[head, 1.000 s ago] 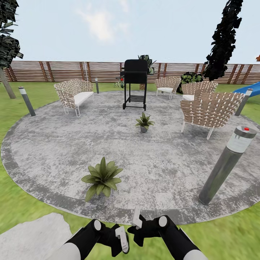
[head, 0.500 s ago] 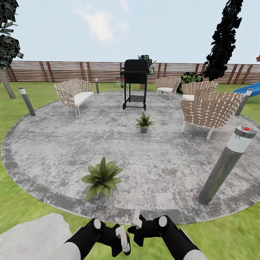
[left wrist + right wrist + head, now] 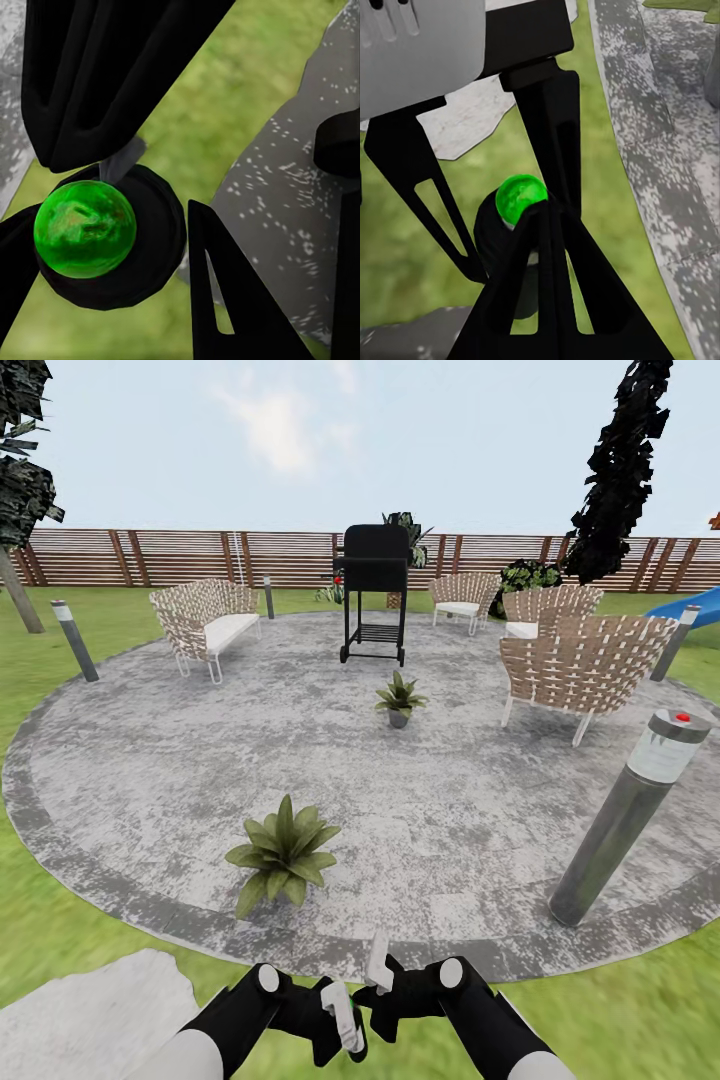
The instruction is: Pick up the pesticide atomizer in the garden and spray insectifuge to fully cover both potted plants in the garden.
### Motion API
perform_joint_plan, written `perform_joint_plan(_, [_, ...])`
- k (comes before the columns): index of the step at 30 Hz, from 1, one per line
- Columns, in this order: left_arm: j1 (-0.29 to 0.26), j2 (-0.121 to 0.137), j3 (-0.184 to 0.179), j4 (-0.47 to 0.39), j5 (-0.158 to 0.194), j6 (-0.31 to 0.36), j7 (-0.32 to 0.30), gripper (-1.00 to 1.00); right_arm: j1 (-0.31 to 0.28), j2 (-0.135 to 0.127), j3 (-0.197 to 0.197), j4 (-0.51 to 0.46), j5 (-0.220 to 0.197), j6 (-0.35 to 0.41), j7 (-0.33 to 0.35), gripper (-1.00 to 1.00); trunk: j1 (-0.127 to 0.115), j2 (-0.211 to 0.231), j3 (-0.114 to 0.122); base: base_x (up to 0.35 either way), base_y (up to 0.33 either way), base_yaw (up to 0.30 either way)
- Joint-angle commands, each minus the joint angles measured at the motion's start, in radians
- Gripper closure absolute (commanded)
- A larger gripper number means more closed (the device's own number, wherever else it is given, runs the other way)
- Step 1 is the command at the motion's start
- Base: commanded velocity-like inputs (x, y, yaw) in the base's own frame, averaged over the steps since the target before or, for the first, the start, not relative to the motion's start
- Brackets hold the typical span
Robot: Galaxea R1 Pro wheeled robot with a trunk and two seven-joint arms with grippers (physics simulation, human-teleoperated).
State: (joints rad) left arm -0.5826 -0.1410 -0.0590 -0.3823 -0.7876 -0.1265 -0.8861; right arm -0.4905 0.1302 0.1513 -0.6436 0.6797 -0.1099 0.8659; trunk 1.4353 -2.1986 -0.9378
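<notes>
Two potted plants stand on the round patio (image 3: 480, 830): the near one (image 3: 284, 852) ahead to my left, the far one (image 3: 400, 698) toward the middle. Low in the head view my two black grippers nearly meet. The left gripper (image 3: 338, 1028) is shut on the pesticide atomizer (image 3: 343, 1015), a dark, round piece. In the left wrist view its dark round end (image 3: 154, 255) carries a green ball (image 3: 85, 228) between my fingers. The right gripper (image 3: 380, 988) is shut with nothing in it, and its tips (image 3: 547, 210) sit right by the same green ball (image 3: 520, 196).
A grey lamp post (image 3: 628, 815) leans at the patio's near right edge. A black grill (image 3: 375, 595) and wicker chairs (image 3: 585, 660) stand farther back, before the slatted fence (image 3: 200, 555). A grey stepping stone (image 3: 95, 1015) lies on the lawn at my left.
The left gripper has shifted a little to the right with the atomizer, closing on the right gripper. The view and the plants have not moved.
</notes>
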Motion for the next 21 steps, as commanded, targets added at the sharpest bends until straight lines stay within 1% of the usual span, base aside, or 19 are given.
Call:
perform_joint_plan(1, [0.0,0.0,0.001,-0.001,-0.01,-0.01,-0.001,1.0,0.0,0.0,-0.001,-0.001,0.011,-0.009,0.001,1.0,0.0,0.0,-0.001,0.0,0.0,0.0])
perform_joint_plan(7, [0.0,0.008,-0.002,-0.001,-0.011,-0.009,-0.001,1.0,0.0,0.0,-0.001,0.0,0.011,-0.01,0.001,1.0,0.0,0.0,-0.001,0.0,0.0,0.0])
perform_joint_plan(10, [0.0,0.022,-0.002,-0.001,-0.014,-0.01,-0.001,1.0,0.0,0.0,-0.001,0.001,0.011,-0.01,0.001,1.0,0.0,0.0,-0.001,0.0,0.0,0.0])
perform_joint_plan(11, [0.0,0.033,-0.002,-0.001,-0.015,-0.01,-0.001,1.0,0.0,0.0,-0.001,0.001,0.011,-0.01,0.001,1.0,0.0,0.0,-0.001,0.0,0.0,0.0])
perform_joint_plan(12, [-0.001,0.052,-0.002,-0.002,-0.016,-0.01,-0.001,1.0,0.0,0.0,-0.001,0.001,0.011,-0.01,0.001,1.0,0.0,0.0,-0.001,0.0,0.0,0.0])
perform_joint_plan(13, [0.0,0.116,-0.003,-0.001,-0.019,-0.01,-0.001,1.0,0.0,0.0,-0.001,0.001,0.011,-0.01,0.001,1.0,0.0,0.0,-0.001,0.0,0.0,0.0])
perform_joint_plan(14, [0.0,0.128,-0.004,-0.001,-0.019,-0.01,-0.001,1.0,0.0,0.0,-0.001,0.001,0.011,-0.01,0.001,1.0,0.0,0.0,-0.001,0.0,0.0,0.0])
perform_joint_plan(16, [0.0,0.162,-0.005,0.001,-0.02,-0.01,-0.001,1.0,0.0,-0.001,-0.001,0.001,0.011,-0.01,0.001,1.0,0.0,0.0,-0.001,0.0,0.0,0.0])
perform_joint_plan(17, [0.001,0.166,-0.005,0.001,-0.021,-0.01,-0.001,1.0,0.0,-0.001,-0.001,0.001,0.011,-0.01,0.001,1.0,0.0,0.0,-0.001,0.0,0.0,0.0])
perform_joint_plan(18, [0.001,0.181,-0.006,0.003,-0.021,-0.01,-0.001,1.0,0.0,-0.001,-0.001,0.001,0.011,-0.009,0.001,1.0,0.0,0.0,-0.001,0.0,0.0,0.0])
perform_joint_plan(19, [0.001,0.189,-0.006,0.004,-0.022,-0.01,-0.001,1.0,0.0,-0.001,-0.002,0.002,0.011,-0.01,0.001,1.0,0.0,0.0,-0.001,0.0,0.0,0.0])
perform_joint_plan(21, [0.002,0.199,-0.007,0.005,-0.022,-0.01,-0.001,1.0,0.0,-0.002,-0.002,0.003,0.012,-0.01,0.001,1.0,0.0,0.0,-0.001,0.0,0.0,0.0])
